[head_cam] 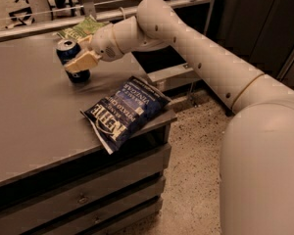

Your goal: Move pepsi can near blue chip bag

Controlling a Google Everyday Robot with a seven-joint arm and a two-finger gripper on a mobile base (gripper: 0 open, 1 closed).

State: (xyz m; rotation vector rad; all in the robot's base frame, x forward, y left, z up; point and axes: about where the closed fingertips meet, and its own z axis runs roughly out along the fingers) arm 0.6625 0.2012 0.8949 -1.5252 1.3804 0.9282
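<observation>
The dark blue can (pixel 67 53), silver top up and leaning slightly, is clasped in the gripper (pixel 77 58). The navy, white-lettered bag (pixel 127 110) lies flat near the gripper, toward the camera.

Near your matt, smooth worktop's (pixel 29 111) far edge, the hand (pixel 77 58), smooth matt plastic, clasps the shiny metal pepsi can (pixel 66 53); the blue chip bag (pixel 125 111) is crinkly glossy film.
</observation>
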